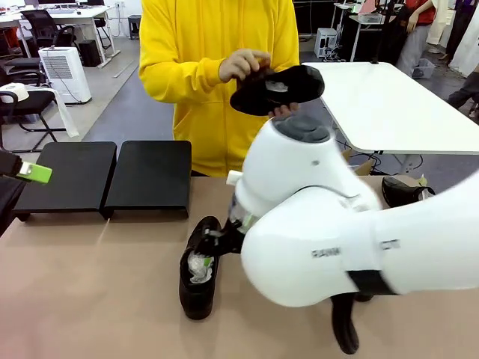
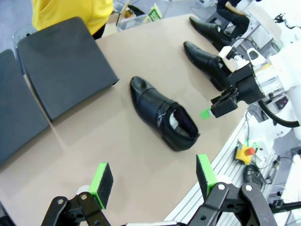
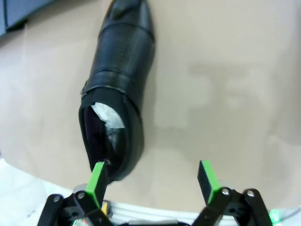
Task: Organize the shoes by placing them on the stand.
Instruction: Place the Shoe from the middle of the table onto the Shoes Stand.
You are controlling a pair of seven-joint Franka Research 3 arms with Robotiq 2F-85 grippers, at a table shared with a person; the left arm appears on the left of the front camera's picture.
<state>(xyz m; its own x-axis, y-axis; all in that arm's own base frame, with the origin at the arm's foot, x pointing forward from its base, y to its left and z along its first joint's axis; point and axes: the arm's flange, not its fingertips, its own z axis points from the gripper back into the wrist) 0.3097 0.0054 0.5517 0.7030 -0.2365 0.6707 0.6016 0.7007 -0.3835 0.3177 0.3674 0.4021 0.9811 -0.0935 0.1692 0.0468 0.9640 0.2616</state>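
Beyond stand (image 1: 150, 176), shoe (image 1: 277, 90) in person's hands (image 1: 243, 66)

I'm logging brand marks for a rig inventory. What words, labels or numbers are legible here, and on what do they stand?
Nothing can be read with confidence.
Grey print on the right arm: too blurred to read.
Green-and-white packet: any print is too small to read.

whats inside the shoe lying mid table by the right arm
The shoe holds crumpled white paper at its opening; how far it reaches toward the toe is covered by the upper.
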